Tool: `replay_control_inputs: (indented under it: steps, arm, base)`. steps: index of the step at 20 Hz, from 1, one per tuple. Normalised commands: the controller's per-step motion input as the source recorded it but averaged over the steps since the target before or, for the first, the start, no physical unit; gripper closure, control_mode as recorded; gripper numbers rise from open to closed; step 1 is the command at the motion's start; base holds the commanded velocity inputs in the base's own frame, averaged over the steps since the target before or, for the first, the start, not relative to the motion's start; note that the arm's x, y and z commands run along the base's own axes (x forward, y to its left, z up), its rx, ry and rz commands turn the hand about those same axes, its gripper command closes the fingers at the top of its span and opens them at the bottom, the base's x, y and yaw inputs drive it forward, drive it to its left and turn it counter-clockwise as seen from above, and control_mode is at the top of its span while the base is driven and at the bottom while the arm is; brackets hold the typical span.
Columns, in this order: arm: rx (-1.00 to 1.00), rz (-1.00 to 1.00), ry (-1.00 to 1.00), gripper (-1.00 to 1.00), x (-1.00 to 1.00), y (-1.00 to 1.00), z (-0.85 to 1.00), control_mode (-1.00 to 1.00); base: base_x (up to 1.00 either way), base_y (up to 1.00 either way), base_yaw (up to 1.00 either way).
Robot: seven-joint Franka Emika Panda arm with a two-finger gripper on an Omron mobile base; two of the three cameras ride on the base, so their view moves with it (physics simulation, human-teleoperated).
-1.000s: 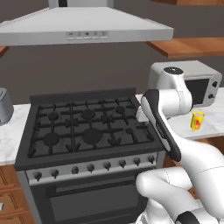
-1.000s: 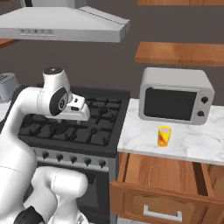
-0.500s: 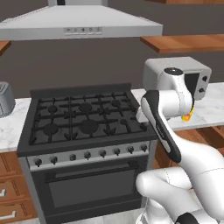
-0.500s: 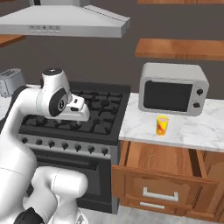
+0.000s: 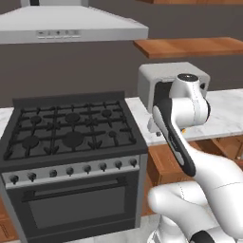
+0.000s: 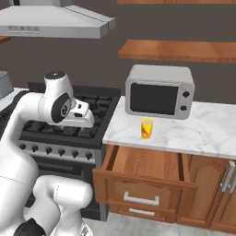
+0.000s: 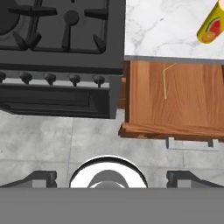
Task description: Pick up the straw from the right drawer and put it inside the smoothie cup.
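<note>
The right drawer (image 6: pixel 152 167) stands pulled out under the marble counter, its wooden floor (image 7: pixel 188 105) bare except for the straw. The straw (image 7: pixel 165 83) is a thin tan stick lying on that floor towards the back; it shows as a faint line (image 6: pixel 137 162) in the right base view. Upright on the counter in front of the microwave is the yellow smoothie cup (image 6: pixel 146 128), which appears at the hand view's top right corner (image 7: pixel 211 27). My gripper (image 7: pixel 112 178) is open and empty, held high over the floor in front of the stove, left of the drawer (image 6: pixel 85 118).
A black gas stove (image 6: pixel 69 126) with an oven sits left of the drawer. The grey microwave (image 6: pixel 159 91) stands at the back of the marble counter (image 6: pixel 203 133). A cabinet door with a silver handle (image 6: pixel 227 177) is to the drawer's right. My arm hides part of the counter (image 5: pixel 228 114).
The whole picture has shifted left: the base has driven to the right, bringing drawer, cup and microwave closer to the middle. The arm keeps its pose and the gripper stays open.
</note>
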Motion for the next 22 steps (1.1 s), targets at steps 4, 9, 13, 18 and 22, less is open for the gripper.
replay_control_inputs:
  steps: [4, 9, 13, 18, 22]
  arm:
    - [0.0, 0.0, 0.0, -1.0, 0.0, 0.0, 0.0, 1.0]
    - [0.0, 0.0, 0.0, -1.0, 0.0, 0.0, 0.0, 1.0]
    - [0.0, 0.0, 0.0, -1.0, 0.0, 0.0, 0.0, 1.0]
    - [0.0, 0.0, 0.0, -1.0, 0.0, 0.0, 0.0, 1.0]
    - [0.0, 0.0, 0.0, -1.0, 0.0, 0.0, 0.0, 1.0]
  base:
    - [-0.23, -0.61, 0.0]
    - [-0.32, -0.45, 0.0]
    - [-0.33, -0.27, 0.0]
    - [-0.32, -0.13, 0.0]
    - [-0.2, -0.14, 0.0]
